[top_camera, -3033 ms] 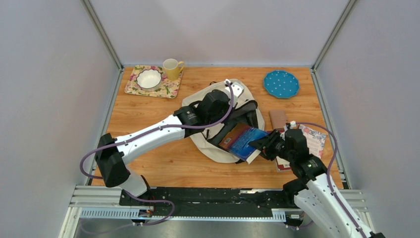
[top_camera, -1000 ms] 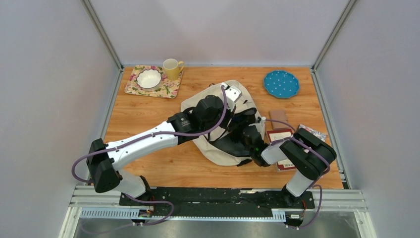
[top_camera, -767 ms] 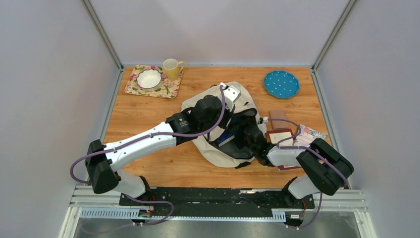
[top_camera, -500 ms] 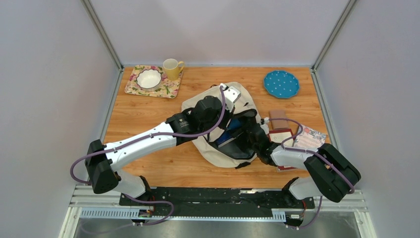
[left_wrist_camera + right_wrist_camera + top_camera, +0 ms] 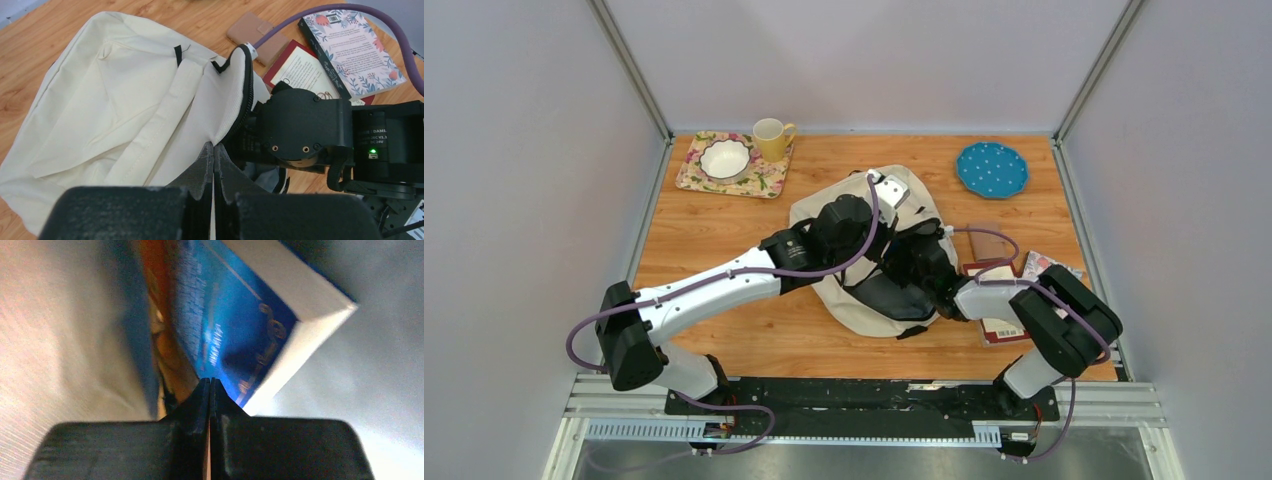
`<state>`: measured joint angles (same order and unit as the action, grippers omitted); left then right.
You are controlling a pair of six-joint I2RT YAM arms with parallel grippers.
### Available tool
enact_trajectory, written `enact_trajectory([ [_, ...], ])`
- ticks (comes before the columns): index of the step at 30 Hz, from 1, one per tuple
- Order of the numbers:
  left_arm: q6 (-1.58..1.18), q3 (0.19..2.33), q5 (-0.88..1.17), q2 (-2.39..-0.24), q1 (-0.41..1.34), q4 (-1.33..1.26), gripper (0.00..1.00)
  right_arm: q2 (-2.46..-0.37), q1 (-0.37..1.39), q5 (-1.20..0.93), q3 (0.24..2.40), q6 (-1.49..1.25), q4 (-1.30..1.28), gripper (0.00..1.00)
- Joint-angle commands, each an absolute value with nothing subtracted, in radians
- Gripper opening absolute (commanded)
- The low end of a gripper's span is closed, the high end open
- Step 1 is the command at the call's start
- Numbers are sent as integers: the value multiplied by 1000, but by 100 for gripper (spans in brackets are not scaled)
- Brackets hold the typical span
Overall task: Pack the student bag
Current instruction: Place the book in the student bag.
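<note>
Around the edges first: back left of the wooden table point(image 5: 724, 240) there's a flowery tray point(image 5: 690, 172) with a white bowl point(image 5: 725, 157) on it, and a yellow mug point(image 5: 771, 138) at the tray's far right corner. A blue dotted plate point(image 5: 992, 168) sits back right, well away from everything else. Just right of the bag point(image 5: 110, 100) there's a small brown case point(image 5: 250, 32), a red-edged book point(image 5: 300, 72) and a floral book point(image 5: 352, 47) lying flat, with the floral one overlapping the red one's edge. A purple cable point(image 5: 380, 17) loops over that pile.

What's in the way: both arms are piled on the bag. The left arm point(image 5: 724, 280) stretches across it from the near left, and the right arm point(image 5: 1064, 320) bends in from the right, with its black wrist crammed into the opening. From overhead you barely see inside.

The bag lies flat in the middle of the table, cream fabric, soft and rumpled, with black trim and a dark zip along the mouth. The left gripper point(image 5: 213, 150) is pinched tight on the fabric edge of the opening, holding that lip up. The right gripper point(image 5: 210, 385) is inside the bag, its fingers pressed together with nothing between them. The tips sit right by a blue book point(image 5: 225, 335) that's tilted against the inner fabric. I can't tell if they actually touch it.
</note>
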<state>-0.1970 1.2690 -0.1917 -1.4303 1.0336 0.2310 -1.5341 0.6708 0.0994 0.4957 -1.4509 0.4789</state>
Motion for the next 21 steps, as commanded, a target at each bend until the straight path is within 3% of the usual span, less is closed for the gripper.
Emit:
enact_trajectory([
  [1, -221, 1255, -198, -1381, 1039, 150, 0, -1594, 667, 87, 574, -1503, 604, 0],
  [5, -221, 1227, -235, -1353, 1035, 166, 0, -1533, 664, 89, 532, -1415, 597, 5],
  [10, -236, 1171, -233, -1316, 1017, 137, 0, -1355, 666, 135, 508, -1325, 293, 21],
  [17, -241, 1173, -219, -1315, 1011, 129, 0, -1301, 666, 121, 477, -1312, 183, 14],
  [18, -238, 1177, -218, -1315, 1011, 129, 0, -1319, 666, 111, 492, -1312, 166, 8],
  [21, -236, 1181, -222, -1313, 1011, 141, 0, -1351, 667, 74, 497, -1313, 163, 4],
])
